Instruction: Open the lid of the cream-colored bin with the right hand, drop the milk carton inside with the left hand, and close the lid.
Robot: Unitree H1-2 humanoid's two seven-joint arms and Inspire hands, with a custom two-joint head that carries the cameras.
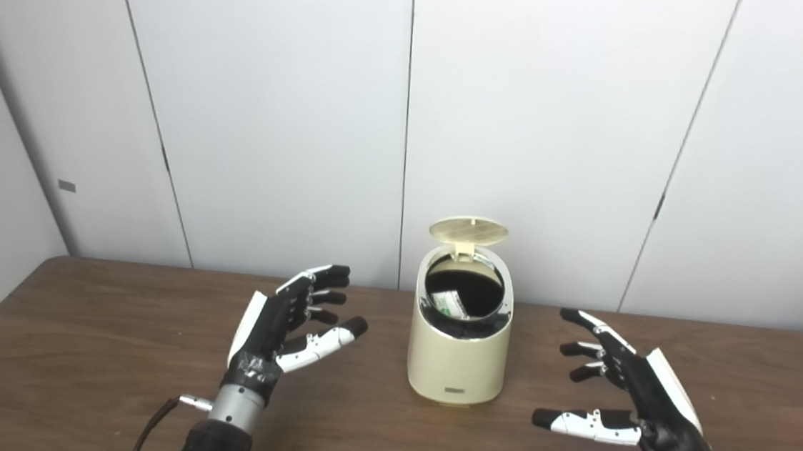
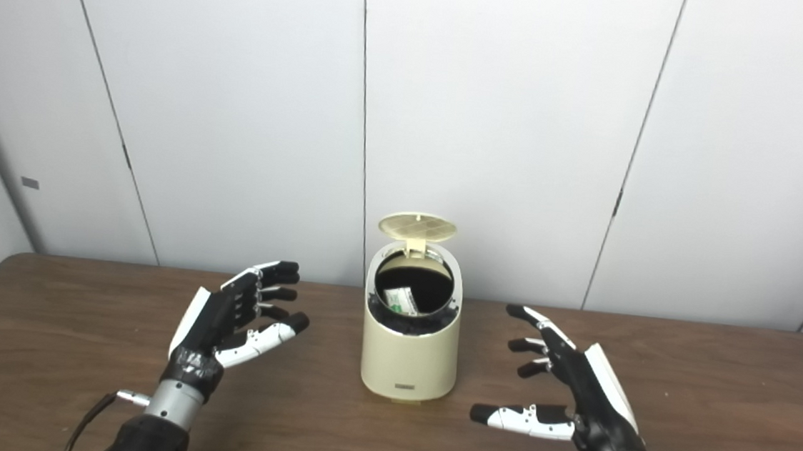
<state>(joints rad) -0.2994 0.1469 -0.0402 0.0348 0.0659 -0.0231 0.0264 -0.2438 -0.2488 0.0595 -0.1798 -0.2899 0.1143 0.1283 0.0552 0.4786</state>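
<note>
The cream-colored bin (image 1: 457,359) stands on the brown table (image 1: 77,343), in the middle. Its round lid (image 1: 468,230) is flipped up at the back, so the dark mouth shows. Inside the mouth, at the left, lies the milk carton (image 1: 450,304), white with green print. My left hand (image 1: 286,324) hovers left of the bin, open, fingers spread, holding nothing. My right hand (image 1: 618,386) hovers right of the bin, also open and empty, thumb pointing toward the bin. Neither hand touches the bin.
White wall panels (image 1: 538,121) rise directly behind the table's far edge, close behind the bin. Thin cables (image 1: 153,421) trail from both wrists near the bottom of the view.
</note>
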